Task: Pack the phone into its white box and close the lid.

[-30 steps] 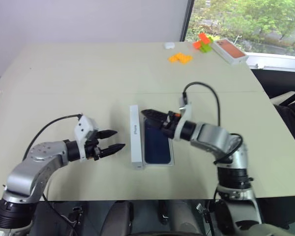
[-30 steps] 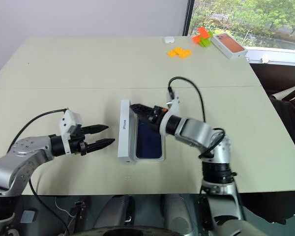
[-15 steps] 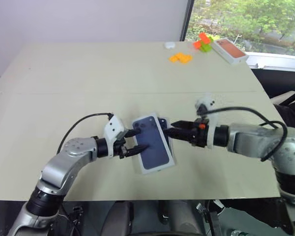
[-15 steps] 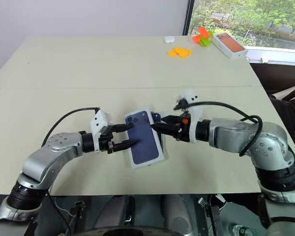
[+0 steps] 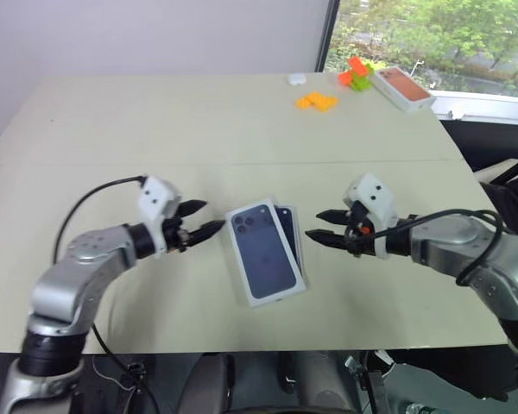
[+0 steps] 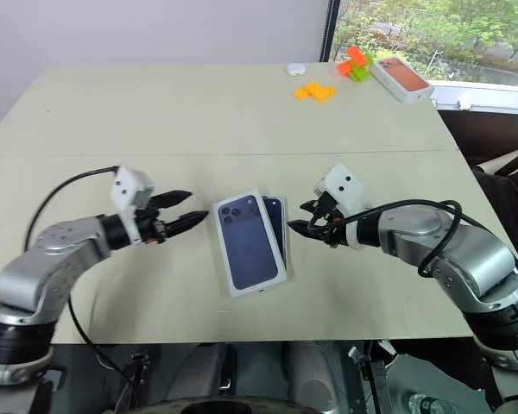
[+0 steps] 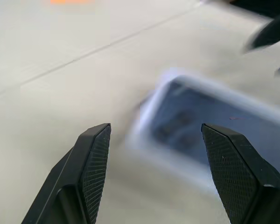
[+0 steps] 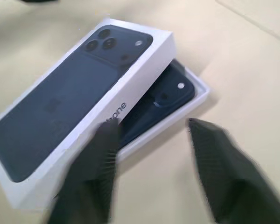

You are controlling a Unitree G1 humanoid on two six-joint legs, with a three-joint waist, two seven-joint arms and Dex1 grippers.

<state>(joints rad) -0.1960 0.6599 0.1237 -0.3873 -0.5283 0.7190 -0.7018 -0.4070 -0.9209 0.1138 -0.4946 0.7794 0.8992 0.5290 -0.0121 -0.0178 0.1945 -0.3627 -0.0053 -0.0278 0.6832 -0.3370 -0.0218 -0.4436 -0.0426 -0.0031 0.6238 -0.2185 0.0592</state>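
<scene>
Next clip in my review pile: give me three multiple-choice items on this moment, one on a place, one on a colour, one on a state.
1. Where does the lid lie?
A. Askew over the white box, part of it uncovered
B. At the table's far edge
C. In the left pincer

2. What colour is the phone in the box?
A. Orange-red
B. Dark navy
C. Silver

3. How is the left pincer?
A. Shut on the lid
B. Shut on the phone
C. Open, holding nothing

Answers: 1 A, the right wrist view shows the phone's end uncovered beside the lid. 2 B, its uncovered end is dark blue. 3 C, its fingers stand apart beside the lid.
</scene>
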